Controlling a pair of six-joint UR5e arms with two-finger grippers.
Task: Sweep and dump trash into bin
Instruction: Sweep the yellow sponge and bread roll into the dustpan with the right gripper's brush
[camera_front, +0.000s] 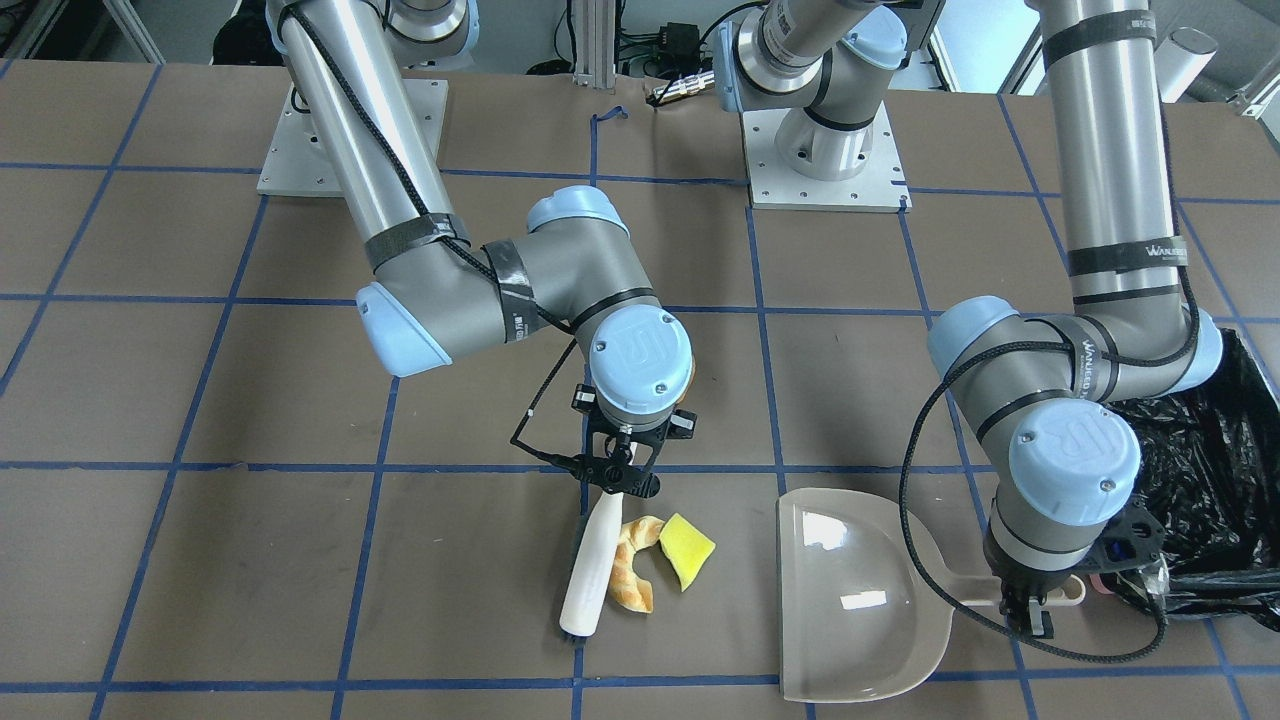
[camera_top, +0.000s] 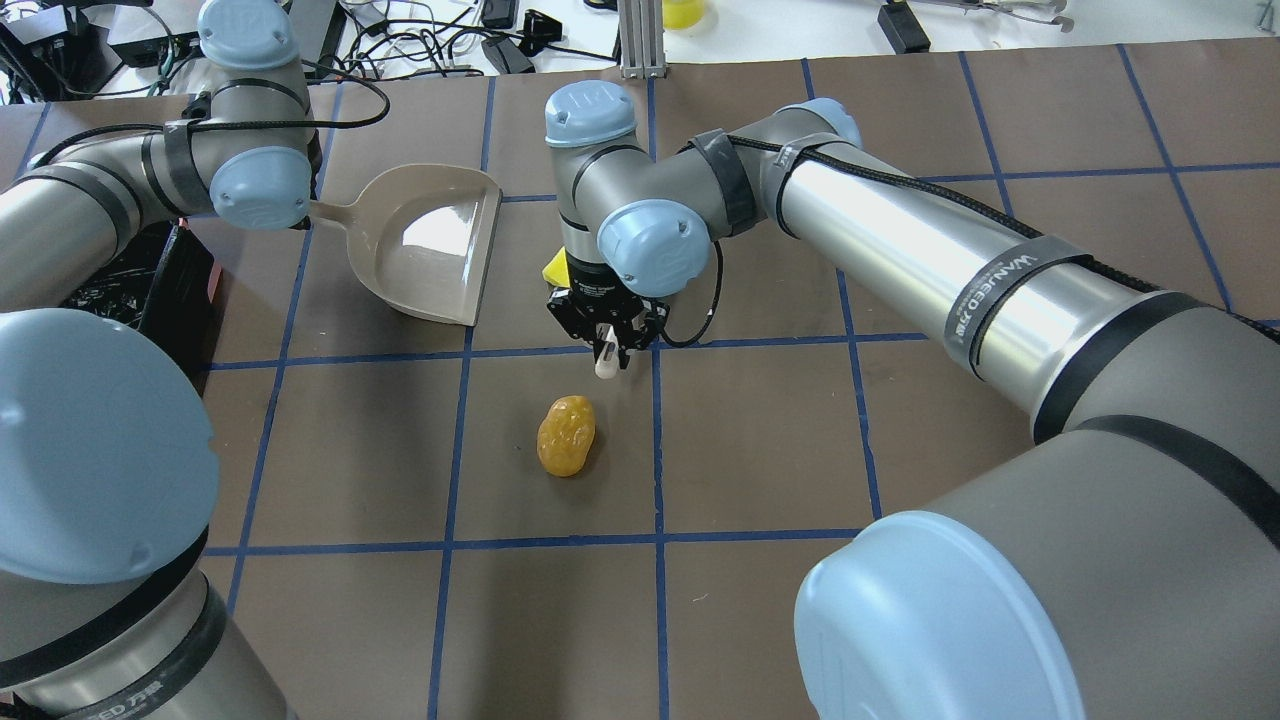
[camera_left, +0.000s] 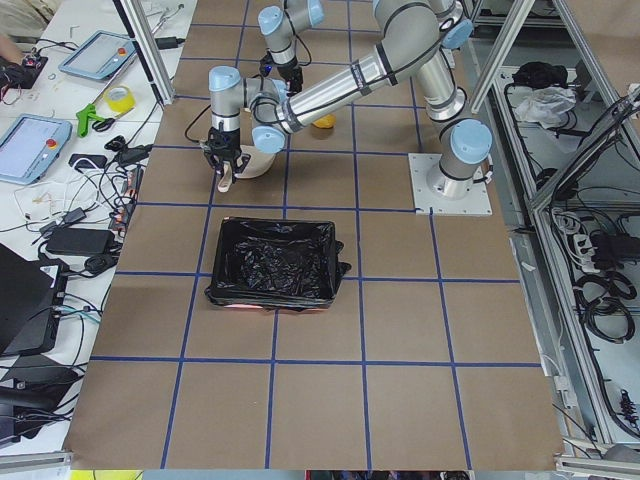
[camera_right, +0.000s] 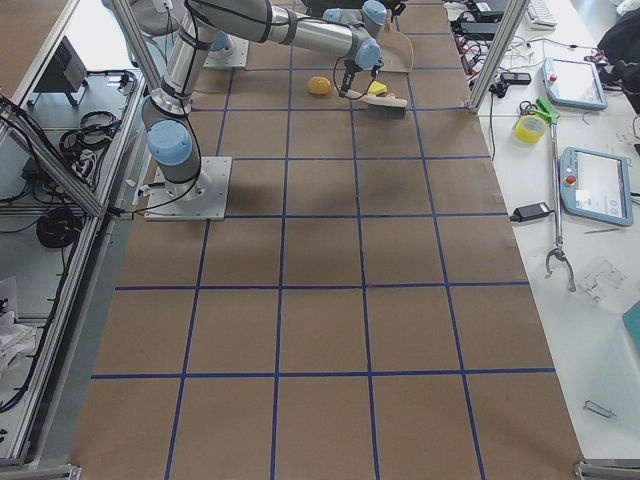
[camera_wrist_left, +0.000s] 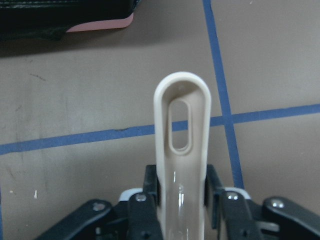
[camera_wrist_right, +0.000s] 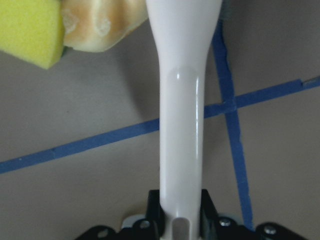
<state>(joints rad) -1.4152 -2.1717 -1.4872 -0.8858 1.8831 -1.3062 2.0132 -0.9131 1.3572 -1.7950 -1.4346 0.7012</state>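
My right gripper (camera_front: 615, 478) is shut on the handle of the white hand brush (camera_front: 592, 575), whose head rests on the table. The curved tan croissant piece (camera_front: 632, 570) touches the brush, and the yellow-green sponge wedge (camera_front: 687, 548) lies just beyond it. The golden-brown potato lump (camera_top: 566, 435) lies apart, on the robot's side of the right gripper (camera_top: 605, 335). My left gripper (camera_front: 1030, 605) is shut on the handle of the beige dustpan (camera_front: 850, 600), which lies flat and empty. The bin (camera_left: 275, 263), lined with a black bag, stands beside the left arm.
Two arm base plates (camera_front: 825, 170) sit at the table's back. The dustpan's mouth faces the sponge across a gap of bare brown table. A side bench (camera_right: 590, 150) holds tablets, tape and cables. The bin's pink rim (camera_wrist_left: 100, 25) shows close ahead of the dustpan handle (camera_wrist_left: 181, 150).
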